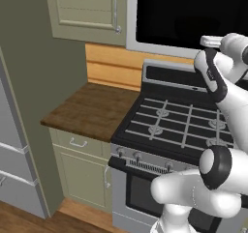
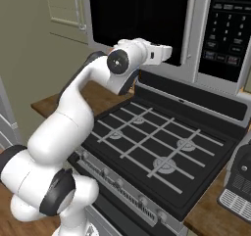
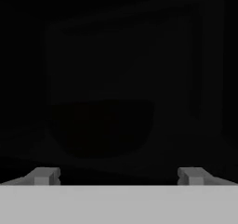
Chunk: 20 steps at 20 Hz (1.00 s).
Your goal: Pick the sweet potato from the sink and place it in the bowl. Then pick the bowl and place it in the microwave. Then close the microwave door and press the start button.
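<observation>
Hand view: end effector jaws apart, empty; dim bowl, probably rigid and light, grips best by its rim.

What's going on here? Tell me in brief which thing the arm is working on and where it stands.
The arm reaches over the stove with its gripper raised in front of the microwave door. The jaws stand wide open and hold nothing. The door looks shut, its handle next to the control panel. In the hand view a dim rounded shape, possibly the bowl, shows in the dark ahead, too faint to tell for sure.
</observation>
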Tool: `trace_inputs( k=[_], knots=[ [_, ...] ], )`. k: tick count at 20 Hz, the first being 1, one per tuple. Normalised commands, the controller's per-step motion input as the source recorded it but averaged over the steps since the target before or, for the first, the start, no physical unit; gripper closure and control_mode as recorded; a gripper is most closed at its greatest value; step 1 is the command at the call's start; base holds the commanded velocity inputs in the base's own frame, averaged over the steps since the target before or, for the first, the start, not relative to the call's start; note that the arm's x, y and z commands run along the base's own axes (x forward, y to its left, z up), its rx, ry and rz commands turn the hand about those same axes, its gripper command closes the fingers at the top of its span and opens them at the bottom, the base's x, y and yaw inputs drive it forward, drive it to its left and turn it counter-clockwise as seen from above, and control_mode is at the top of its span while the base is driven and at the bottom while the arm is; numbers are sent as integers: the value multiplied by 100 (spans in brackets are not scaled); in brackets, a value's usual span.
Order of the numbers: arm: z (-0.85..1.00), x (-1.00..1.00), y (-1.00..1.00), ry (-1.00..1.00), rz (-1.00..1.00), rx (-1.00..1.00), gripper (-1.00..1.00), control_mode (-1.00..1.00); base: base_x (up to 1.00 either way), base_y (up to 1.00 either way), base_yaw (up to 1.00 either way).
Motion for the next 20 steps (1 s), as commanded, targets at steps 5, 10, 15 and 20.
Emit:
trace_inputs(
  k=[5,10,15,20],
  knots=[
    [-4,82,-43,-2,11,1,-100,-100,0,0,0],
    [0,36,-5,-5,2,0,-100,-100,0,0,0],
    [0,4,24,-8,0,0,-100,-100,0,0,0],
    [0,28,54,-4,0,0,-100,-100,0,0,0]
  ],
)
